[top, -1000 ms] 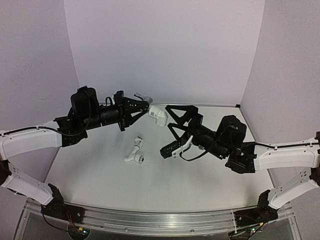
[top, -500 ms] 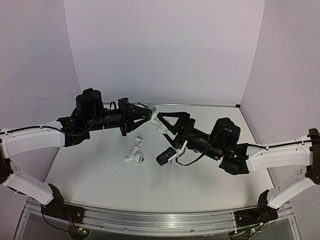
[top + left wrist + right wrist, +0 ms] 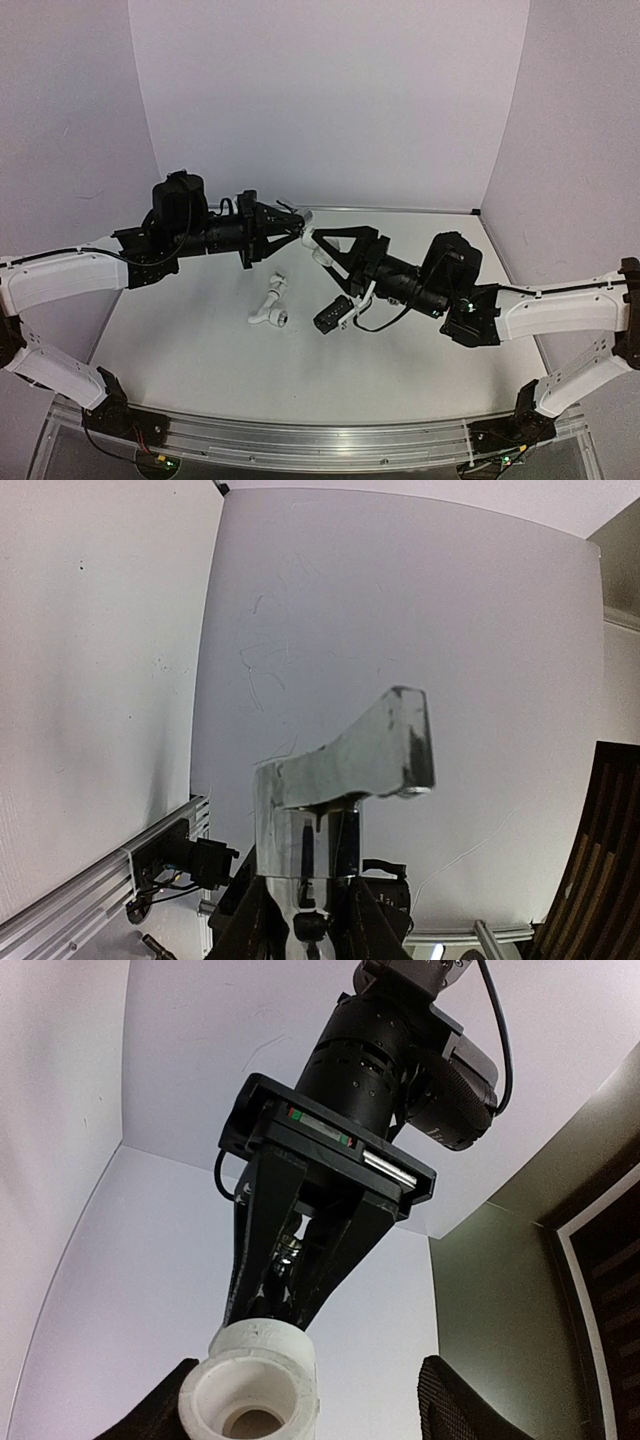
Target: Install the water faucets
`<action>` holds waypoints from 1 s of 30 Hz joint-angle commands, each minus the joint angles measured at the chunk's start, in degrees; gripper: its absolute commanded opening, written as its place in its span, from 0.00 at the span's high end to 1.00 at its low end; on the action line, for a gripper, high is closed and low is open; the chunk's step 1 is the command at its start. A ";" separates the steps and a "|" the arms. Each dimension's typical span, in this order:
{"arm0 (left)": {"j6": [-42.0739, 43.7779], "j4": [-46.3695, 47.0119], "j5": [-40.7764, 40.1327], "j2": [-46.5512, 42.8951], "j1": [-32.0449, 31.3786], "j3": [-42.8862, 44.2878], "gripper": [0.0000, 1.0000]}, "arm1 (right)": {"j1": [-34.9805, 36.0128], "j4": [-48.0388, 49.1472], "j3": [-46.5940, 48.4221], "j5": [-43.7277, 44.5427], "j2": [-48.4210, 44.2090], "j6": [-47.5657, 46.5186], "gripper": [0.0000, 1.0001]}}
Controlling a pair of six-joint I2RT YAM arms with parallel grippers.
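My left gripper [image 3: 289,231] is shut on a chrome faucet [image 3: 340,780] and holds it in the air over the middle of the table; its fingers [image 3: 258,920] clamp the faucet's base. A white pipe elbow fitting [image 3: 312,241] sits at the left gripper's tip. In the right wrist view the fitting [image 3: 255,1390] shows its open socket. My right gripper [image 3: 322,280] is partly open around it [image 3: 315,1415]. The fitting lies against one of its fingers [image 3: 165,1412], far from the other.
A white pipe assembly lies on the table [image 3: 200,350] below the two grippers, just left of the right gripper's lower finger. White walls close the back and both sides. The aluminium rail [image 3: 300,440] runs along the near edge.
My right gripper has moved left until its open fingers reach the white fitting. My left gripper has barely moved, still holding the faucet.
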 commanded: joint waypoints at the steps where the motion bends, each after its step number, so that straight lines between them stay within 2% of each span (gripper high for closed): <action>1: 4.38 1.89 -1.64 -0.20 -0.03 3.23 1.00 | 0.32 -2.54 2.83 0.55 -4.42 -1.66 0.30; 8: 5.55 1.98 -1.78 1.19 -0.04 3.84 1.00 | 1.88 -12.38 4.90 1.14 -8.65 11.31 0.23; 16: 5.90 2.32 -2.65 0.98 -0.04 3.59 1.00 | 4.07 -12.86 5.64 4.71 -7.75 19.45 0.20; 25: 7.26 2.59 -4.10 -0.76 -0.03 2.08 1.00 | 5.92 -14.17 11.08 14.96 -4.47 32.82 0.22; 30: 7.84 2.73 -3.58 -0.71 -0.04 2.36 1.00 | 5.92 -15.36 13.85 20.81 -2.58 34.25 0.22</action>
